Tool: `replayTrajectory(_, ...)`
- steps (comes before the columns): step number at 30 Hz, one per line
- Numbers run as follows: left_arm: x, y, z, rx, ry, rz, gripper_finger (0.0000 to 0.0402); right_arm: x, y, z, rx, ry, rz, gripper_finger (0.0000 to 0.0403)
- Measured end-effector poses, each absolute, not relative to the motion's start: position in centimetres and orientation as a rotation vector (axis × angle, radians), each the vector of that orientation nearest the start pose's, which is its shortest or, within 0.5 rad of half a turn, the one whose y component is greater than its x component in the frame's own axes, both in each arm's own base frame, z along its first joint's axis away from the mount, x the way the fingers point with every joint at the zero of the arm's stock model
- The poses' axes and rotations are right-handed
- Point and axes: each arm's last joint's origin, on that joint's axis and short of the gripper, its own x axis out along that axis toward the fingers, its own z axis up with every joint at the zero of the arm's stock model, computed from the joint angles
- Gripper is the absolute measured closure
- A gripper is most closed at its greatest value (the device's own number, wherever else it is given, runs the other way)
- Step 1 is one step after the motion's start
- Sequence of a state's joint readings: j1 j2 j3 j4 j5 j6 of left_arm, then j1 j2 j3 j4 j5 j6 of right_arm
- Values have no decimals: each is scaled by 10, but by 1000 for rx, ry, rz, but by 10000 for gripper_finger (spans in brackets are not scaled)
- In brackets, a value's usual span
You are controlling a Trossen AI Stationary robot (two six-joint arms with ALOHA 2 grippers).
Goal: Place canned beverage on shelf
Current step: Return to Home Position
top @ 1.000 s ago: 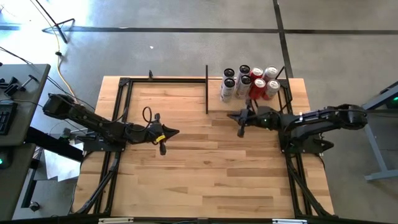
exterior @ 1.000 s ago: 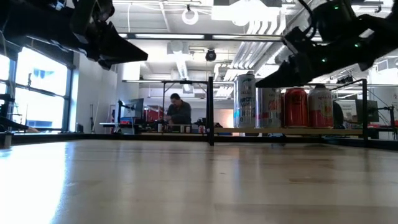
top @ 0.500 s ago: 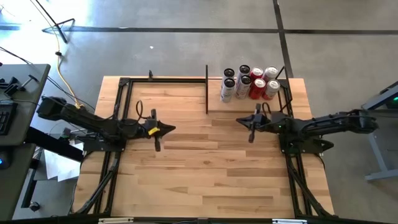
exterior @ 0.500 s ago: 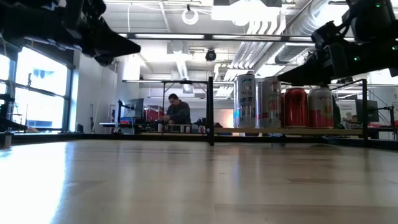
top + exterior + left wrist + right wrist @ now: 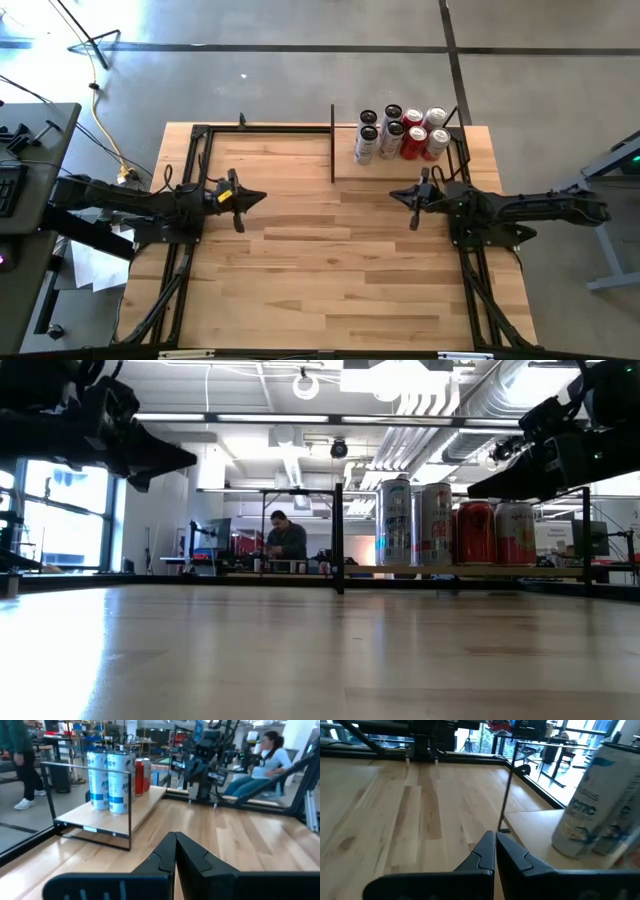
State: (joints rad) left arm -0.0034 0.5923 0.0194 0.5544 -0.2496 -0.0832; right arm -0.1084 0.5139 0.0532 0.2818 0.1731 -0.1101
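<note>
Several beverage cans (image 5: pixel 400 135), silver-white and red, stand upright in a cluster on the shelf (image 5: pixel 348 170), a pale wood platform at the table's far right. They also show in the low view (image 5: pixel 455 530) and both wrist views (image 5: pixel 112 780) (image 5: pixel 590 815). My left gripper (image 5: pixel 262 197) hovers shut and empty near the table's left side, pointing right (image 5: pixel 175 836). My right gripper (image 5: pixel 392 193) hovers shut and empty just in front of the shelf, pointing left (image 5: pixel 494 835).
A black upright post (image 5: pixel 332 140) marks the shelf's left end. Black frame bars (image 5: pixel 190 170) run along the table's left, far and right sides. The wide planked middle of the table (image 5: pixel 320 260) lies between the arms. People (image 5: pixel 270 760) are in the room beyond.
Both arms have drawn back while staying shut: my left gripper toward the table's left edge, my right gripper toward the right edge, widening the gap between them. The cans have kept their places on the shelf.
</note>
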Motion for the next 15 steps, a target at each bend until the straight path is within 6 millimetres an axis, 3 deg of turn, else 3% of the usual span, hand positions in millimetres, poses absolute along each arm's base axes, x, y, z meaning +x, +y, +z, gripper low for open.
replayTrajectory(15, 114, 17, 168, -25, 10, 291, 401, 104, -20, 159, -68, 106, -304, 403)
